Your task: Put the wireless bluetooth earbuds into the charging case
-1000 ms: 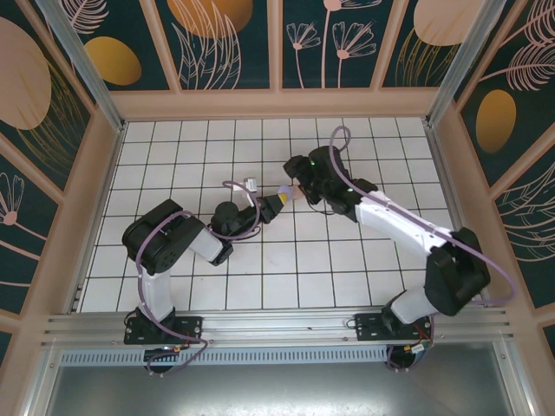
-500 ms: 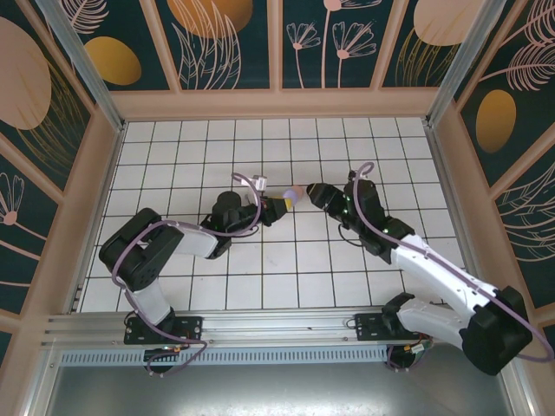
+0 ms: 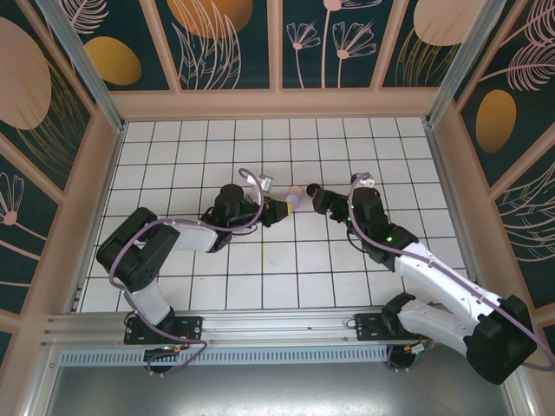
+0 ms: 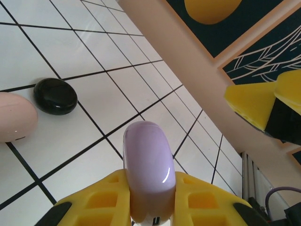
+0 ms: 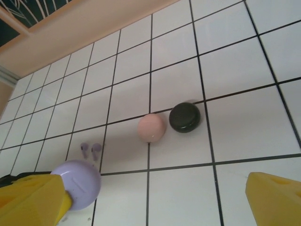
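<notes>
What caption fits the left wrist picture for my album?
Left hand gripping a lilac oval case; glossy black round case and pale pink case lie on the white tiled table.

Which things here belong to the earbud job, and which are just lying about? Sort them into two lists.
Job in hand:
smooth lilac oval charging case, clamped in the left gripper's yellow jaws
two tiny lilac stemmed earbuds, lying on the white tiled table

Lying about:
pale pink round closed pod
glossy black round closed pod beside it
</notes>
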Controlling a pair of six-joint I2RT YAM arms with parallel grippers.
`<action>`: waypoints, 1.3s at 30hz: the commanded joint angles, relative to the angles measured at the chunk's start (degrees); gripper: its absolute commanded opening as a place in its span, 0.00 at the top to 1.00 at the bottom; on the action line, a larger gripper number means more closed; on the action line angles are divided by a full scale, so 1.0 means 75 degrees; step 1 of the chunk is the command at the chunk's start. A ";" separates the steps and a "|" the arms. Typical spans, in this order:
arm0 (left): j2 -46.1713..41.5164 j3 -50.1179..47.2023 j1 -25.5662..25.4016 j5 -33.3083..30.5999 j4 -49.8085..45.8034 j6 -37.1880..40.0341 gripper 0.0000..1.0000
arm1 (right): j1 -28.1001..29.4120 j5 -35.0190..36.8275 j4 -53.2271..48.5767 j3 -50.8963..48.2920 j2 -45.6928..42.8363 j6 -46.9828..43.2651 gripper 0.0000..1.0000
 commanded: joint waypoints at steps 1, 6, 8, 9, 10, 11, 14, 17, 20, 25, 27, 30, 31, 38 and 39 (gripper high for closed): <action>-0.0284 0.0228 0.0071 0.0239 -0.0159 0.0296 1.00 | -0.0037 0.0677 -0.0329 0.0285 0.0056 -0.0288 0.01; -0.0319 0.0281 0.0071 0.0209 -0.0130 0.0290 1.00 | -0.0050 0.1612 -0.0736 0.0414 -0.0018 0.0403 0.01; -0.0332 0.0305 0.0070 0.0206 -0.0125 0.0283 1.00 | -0.0044 0.1692 -0.0702 0.0365 -0.0128 0.0297 0.01; -0.0341 0.0305 0.0071 0.0216 -0.0127 0.0284 1.00 | -0.0056 0.1569 -0.0591 0.0313 -0.0166 0.0103 0.01; -0.0348 0.0325 0.0072 0.0223 -0.0133 0.0290 1.00 | -0.0067 0.1407 -0.0459 0.0227 -0.0213 -0.0071 0.01; -0.0354 0.0325 0.0069 0.0222 -0.0124 0.0295 1.00 | -0.0068 0.1186 -0.0317 0.0141 -0.0264 -0.0244 0.01; -0.0387 0.0342 0.0073 0.0270 -0.0159 0.0320 1.00 | -0.0070 0.1043 -0.0263 0.0096 -0.0214 -0.0482 0.01; -0.0436 0.0346 0.0080 0.0358 -0.0193 0.0372 1.00 | -0.0066 0.1251 -0.0406 0.0127 -0.0120 -0.0539 0.01; -0.0466 0.0353 0.0090 0.0455 -0.0263 0.0435 1.00 | -0.0053 0.1278 -0.0291 0.0063 -0.0227 -0.0811 0.01; -0.0453 0.0379 0.0134 0.0681 -0.0242 0.0436 1.00 | -0.0044 0.1147 -0.0313 0.0228 -0.0309 -0.1109 0.01; -0.0448 0.0376 0.0149 0.0768 -0.0213 0.0425 1.00 | -0.0046 0.1099 -0.0397 0.0350 -0.0211 -0.1221 0.01; -0.0415 0.0345 0.0196 0.1031 0.0053 0.0232 1.00 | -0.0062 0.0776 -0.0355 0.0475 -0.0130 -0.1108 0.01; -0.0385 0.0342 0.0228 0.1164 0.0184 0.0128 1.00 | -0.0069 0.0510 -0.0354 0.0546 -0.0104 -0.1099 0.01; -0.0412 0.0364 0.0407 0.1741 0.0388 -0.0106 1.00 | -0.0064 -0.0781 -0.0290 0.1011 0.0457 -0.1244 0.01; -0.0446 0.0381 0.0425 0.1787 0.0326 -0.0075 1.00 | -0.0061 -0.1147 -0.0141 0.1011 0.0490 -0.1299 0.01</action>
